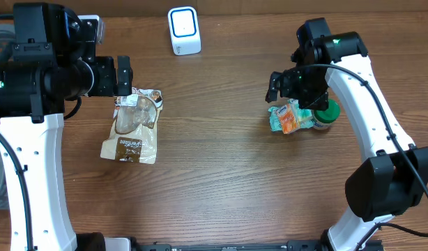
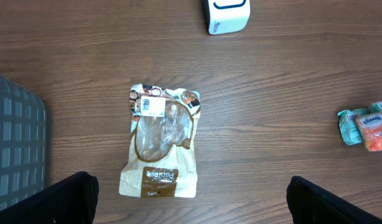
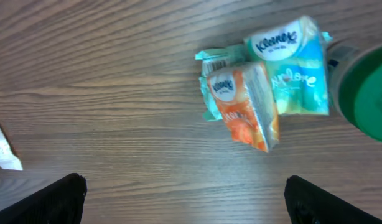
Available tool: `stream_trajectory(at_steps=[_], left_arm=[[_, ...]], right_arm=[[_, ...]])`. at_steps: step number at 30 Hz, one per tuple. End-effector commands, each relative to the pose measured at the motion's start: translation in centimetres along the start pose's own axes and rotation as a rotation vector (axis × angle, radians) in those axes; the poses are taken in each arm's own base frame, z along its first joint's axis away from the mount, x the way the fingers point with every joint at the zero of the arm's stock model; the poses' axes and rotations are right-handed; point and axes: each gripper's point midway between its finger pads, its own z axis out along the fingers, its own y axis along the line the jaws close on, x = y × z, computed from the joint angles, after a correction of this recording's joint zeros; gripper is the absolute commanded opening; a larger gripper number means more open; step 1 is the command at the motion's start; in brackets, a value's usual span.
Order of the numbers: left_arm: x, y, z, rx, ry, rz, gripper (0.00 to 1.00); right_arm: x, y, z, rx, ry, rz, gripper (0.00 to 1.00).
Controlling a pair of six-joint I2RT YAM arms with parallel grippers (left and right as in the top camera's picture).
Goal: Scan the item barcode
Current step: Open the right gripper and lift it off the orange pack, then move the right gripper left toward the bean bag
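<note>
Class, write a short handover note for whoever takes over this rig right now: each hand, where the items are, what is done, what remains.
Left hand: open, empty, above the brown snack pouch; its barcode label faces up.
Right hand: open, empty, over the tissue packs beside a green-lidded jar.
White scanner: at the back, midway.
Done: nothing held.
To do: grasp an item, show its barcode to the scanner.

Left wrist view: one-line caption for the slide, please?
Open left jaws above a brown snack pouch, barcode label up, white scanner beyond.
</note>
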Motion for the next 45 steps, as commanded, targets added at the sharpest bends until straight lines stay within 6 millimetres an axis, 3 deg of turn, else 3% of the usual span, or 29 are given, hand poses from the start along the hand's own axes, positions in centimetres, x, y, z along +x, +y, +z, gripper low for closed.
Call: stream_trajectory(at_steps=[1,10,18,29,40,45], left_arm=[[-0.3,0.1,-0.5,-0.005,-0.018,-0.003,0.99],[-0.3,0.1,-0.5,-0.005,-0.018,-0.003,1.0],[-0.3,0.1,-0.5,-0.005,-0.018,-0.003,1.0],[-0.3,0.1,-0.5,-0.005,-0.018,-0.003,1.0],[-0.3,0.1,-0.5,-0.005,-0.018,-0.003,1.0],[-0.3,0.1,-0.5,-0.005,-0.018,-0.003,1.0]], right_arm=[[-0.2,1.6,-1.6,-0.044,-0.049,-0.035,1.0],[0.2,3.7,-0.7,-0.054,-0.05,-0.092,1.0],[1.2,6.5,1.3,-0.109,-0.037,-0.155,0.99],[2.9,13.3,4.7,-0.256,-0.079,-0.304,0.95],[2.5,22.0,5.8,-0.449,-0.265,-0.241,0.86],[3.8,25.4,6.7,-0.522,-0.333,-0.218,0.84]])
